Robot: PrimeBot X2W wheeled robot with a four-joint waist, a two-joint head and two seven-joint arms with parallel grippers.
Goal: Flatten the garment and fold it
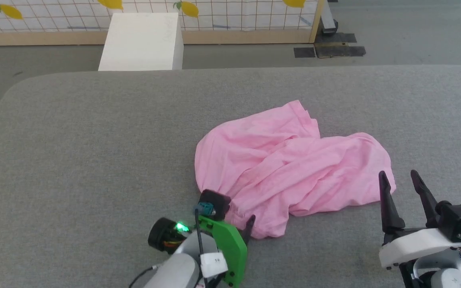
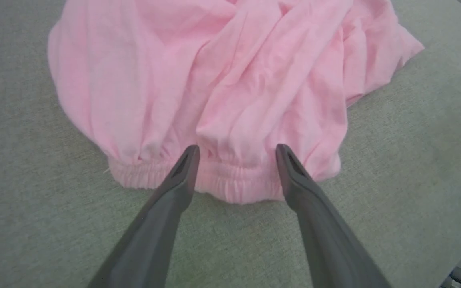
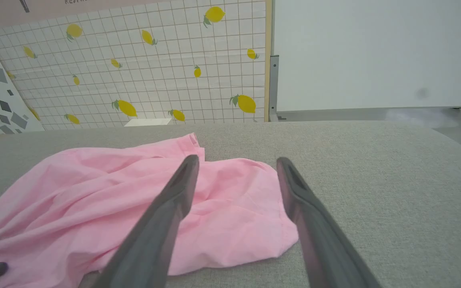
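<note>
Pink thin cloth, likely light and limp: garment [image 1: 290, 168] heaped on grey table [image 1: 94, 140]. Left gripper [image 2: 236, 154], fingers apart, straddles garment's gathered waistband [image 2: 230, 186], probably the firmest hold. Right gripper [image 1: 398, 173], spread and empty, beside garment's right end.

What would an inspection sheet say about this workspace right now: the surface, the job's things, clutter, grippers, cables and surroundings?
Surface: grey cloth-covered table with rounded corners.
Job's things: pink shorts, crumpled in a heap and not yet flattened; the gathered waistband lies on the robot's side.
Clutter: nothing seen.
Grippers: left gripper open, fingers either side of a stretch of the waistband, contact unclear; right gripper open at the shorts' right end, holding nothing.
Cables: black cable running along the left arm.
Surroundings: white box, lemon-patterned panel and dark tape patches on the floor beyond the table.
</note>
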